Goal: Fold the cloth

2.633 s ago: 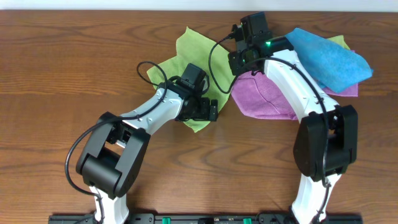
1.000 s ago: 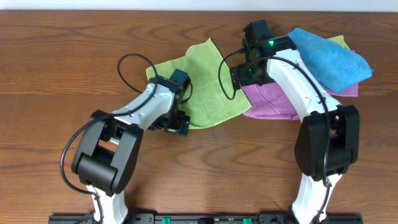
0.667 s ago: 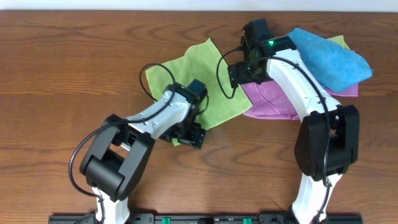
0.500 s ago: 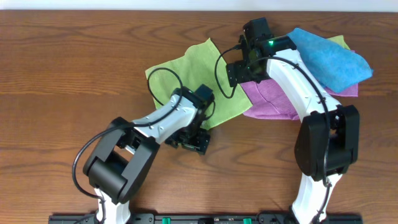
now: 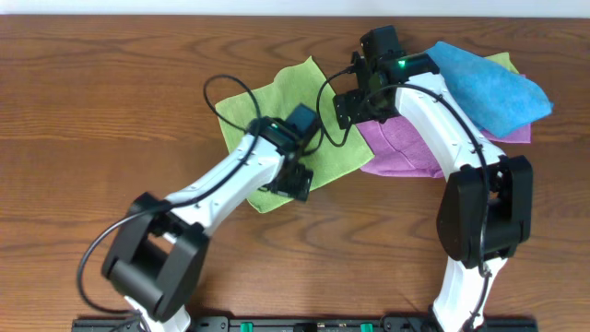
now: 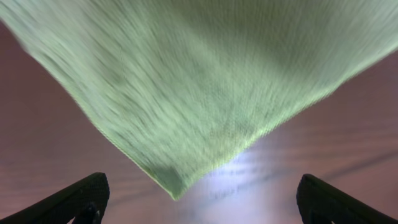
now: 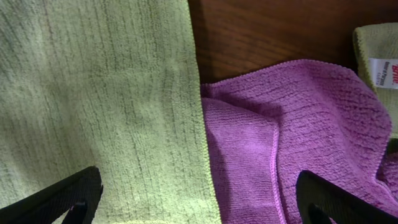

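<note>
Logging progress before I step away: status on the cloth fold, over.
Left fingers open, above near corner of the cloth. Right fingers open, holding nothing. Cloth flat, not yet folded; right edge laps the purple cloth.

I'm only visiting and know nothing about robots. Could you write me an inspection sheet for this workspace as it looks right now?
Surface: wooden table, brown grain, no spills seen.
Job's things: lime-green cloth lies spread flat and unfolded; its right edge meets the purple cloth.
Clutter: purple cloth, blue cloth partly on top of it, pale yellow-green cloth with a white label.
Hands: left hand open and empty, over the lime-green cloth's near corner; right hand open and empty, over the lime-green and purple edges.
Cables: black cable looped at each wrist; the left loop hangs over the cloth.
Surroundings: black rail at the near edge; nothing else seen.
</note>
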Tool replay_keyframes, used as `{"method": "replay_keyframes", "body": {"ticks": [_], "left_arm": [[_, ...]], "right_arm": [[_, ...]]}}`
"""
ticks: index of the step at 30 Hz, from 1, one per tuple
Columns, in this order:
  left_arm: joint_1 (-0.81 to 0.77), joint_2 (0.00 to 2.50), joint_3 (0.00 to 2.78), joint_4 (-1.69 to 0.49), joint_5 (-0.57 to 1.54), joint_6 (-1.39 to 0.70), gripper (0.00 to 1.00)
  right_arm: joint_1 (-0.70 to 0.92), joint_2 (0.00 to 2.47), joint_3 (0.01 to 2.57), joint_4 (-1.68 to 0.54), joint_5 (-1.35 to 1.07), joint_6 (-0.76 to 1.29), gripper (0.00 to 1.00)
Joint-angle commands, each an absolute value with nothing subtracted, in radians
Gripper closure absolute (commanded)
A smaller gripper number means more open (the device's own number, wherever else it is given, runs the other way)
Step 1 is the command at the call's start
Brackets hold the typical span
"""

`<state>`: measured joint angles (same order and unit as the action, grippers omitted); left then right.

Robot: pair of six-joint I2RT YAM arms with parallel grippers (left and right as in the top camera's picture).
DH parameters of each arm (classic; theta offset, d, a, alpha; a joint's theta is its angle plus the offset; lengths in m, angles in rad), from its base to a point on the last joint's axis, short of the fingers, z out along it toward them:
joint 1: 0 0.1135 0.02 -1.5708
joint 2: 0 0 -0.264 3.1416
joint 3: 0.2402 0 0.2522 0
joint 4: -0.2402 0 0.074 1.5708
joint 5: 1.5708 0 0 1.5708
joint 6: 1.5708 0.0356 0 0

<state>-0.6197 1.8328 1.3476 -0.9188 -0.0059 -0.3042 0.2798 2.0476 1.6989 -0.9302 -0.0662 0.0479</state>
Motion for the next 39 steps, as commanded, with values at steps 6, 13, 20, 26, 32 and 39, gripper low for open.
{"method": "replay_keyframes", "body": {"ticks": [6, 13, 20, 26, 32, 39], "left_arm": [[-0.472, 1.821, 1.366, -0.805, -0.033, -0.355, 0.05], [-0.408, 1.827, 1.366, -0.728, -0.009, -0.397, 0.05], [-0.389, 1.882, 1.366, -0.704, -0.001, -0.424, 0.05], [-0.38, 1.948, 1.366, -0.695, -0.01, -0.436, 0.05], [-0.367, 1.972, 1.366, -0.673, 0.0, -0.453, 0.05], [-0.359, 1.973, 1.366, -0.651, -0.004, -0.471, 0.04]], "right_arm": [[0.295, 2.08, 1.704, -0.924, -0.235, -0.057, 0.01], [0.348, 2.13, 1.704, -0.936, -0.236, -0.095, 0.01], [0.391, 2.136, 1.704, -0.937, -0.22, -0.095, 0.25], [0.401, 2.138, 1.704, -0.946, -0.113, -0.059, 0.48], [0.394, 2.14, 1.704, -0.922, -0.104, -0.061, 0.47], [0.394, 2.193, 1.704, -0.9, -0.101, -0.069, 0.57]]}}
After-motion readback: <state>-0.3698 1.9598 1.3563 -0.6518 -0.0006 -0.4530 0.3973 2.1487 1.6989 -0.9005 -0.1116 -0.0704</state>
